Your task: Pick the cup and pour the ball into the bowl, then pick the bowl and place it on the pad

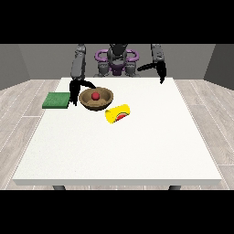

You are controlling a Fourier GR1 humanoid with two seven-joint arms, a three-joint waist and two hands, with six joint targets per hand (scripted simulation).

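ball (95, 96) in bowl (96, 98) | pad (56, 100) left | cup (118, 113) front-right

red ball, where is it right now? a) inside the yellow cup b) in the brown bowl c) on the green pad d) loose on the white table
b: the red ball sits inside the brown bowl, while the yellow cup lies on its side on the table beside the bowl, and the green pad holds nothing.
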